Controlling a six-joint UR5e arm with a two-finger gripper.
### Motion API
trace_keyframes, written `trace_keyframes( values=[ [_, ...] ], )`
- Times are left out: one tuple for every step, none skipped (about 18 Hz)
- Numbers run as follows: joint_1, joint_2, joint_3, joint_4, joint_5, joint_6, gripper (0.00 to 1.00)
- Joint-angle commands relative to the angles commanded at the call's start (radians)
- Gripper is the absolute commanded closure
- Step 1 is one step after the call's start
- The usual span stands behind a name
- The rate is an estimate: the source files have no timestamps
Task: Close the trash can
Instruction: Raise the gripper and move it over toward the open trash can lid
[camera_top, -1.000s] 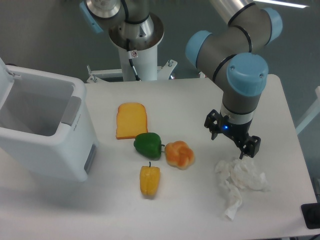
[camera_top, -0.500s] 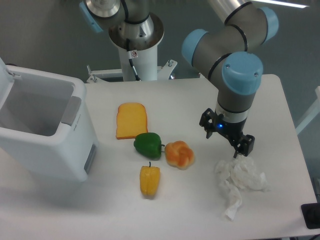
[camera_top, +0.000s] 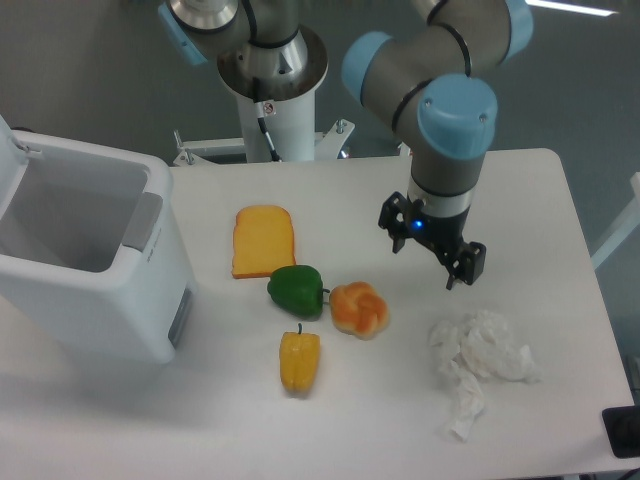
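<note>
My end effector (camera_top: 432, 249) hangs above the right half of the white worktop (camera_top: 390, 420), its two dark fingers (camera_top: 468, 266) spread apart and gripping nothing; a small blue light glows on the wrist body just above them. Just below and to the right of it on the worktop lies a crumpled white tissue (camera_top: 478, 364), apart from the fingers. To the left of my end effector sits a cluster of toy foods: an orange bread roll (camera_top: 359, 308) nearest, a green pepper (camera_top: 297, 290) just beside the roll, a yellow pepper (camera_top: 299, 361) in front of both, and a slice of toast (camera_top: 263, 240) lying flat behind the green pepper. The trash can (camera_top: 95, 265) stands at the far left edge of the worktop, well apart from my end effector; its top is open, the hollow interior is visible, and its white lid (camera_top: 8, 160) stands raised at the left frame edge. A grey panel shows on the side facing the foods.
</note>
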Motion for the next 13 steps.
trace_keyframes(
  values=[
    [-0.002,0.032,-0.018,-0.002,-0.026,-0.02,0.0],
    [-0.005,0.07,-0.037,-0.011,-0.052,-0.04,0.0],
    [-0.005,0.109,-0.052,-0.024,-0.075,-0.055,0.0],
    [-0.008,0.146,-0.059,-0.041,-0.094,-0.078,0.0],
    [-0.02,0.181,-0.062,-0.067,-0.107,-0.112,0.0],
    [-0.04,0.213,-0.063,-0.095,-0.115,-0.146,0.0],
    [-0.069,0.233,-0.063,-0.129,-0.118,-0.173,0.0],
    [-0.102,0.256,-0.071,-0.156,-0.118,-0.192,0.0],
    [-0.127,0.276,-0.072,-0.173,-0.118,-0.216,0.0],
    [-0.143,0.295,-0.074,-0.187,-0.12,-0.247,0.0],
    [-0.162,0.31,-0.075,-0.193,-0.121,-0.273,0.0],
    [-0.191,0.327,-0.077,-0.196,-0.124,-0.304,0.0],
    [-0.222,0.339,-0.077,-0.199,-0.124,-0.337,0.0]
  ],
)
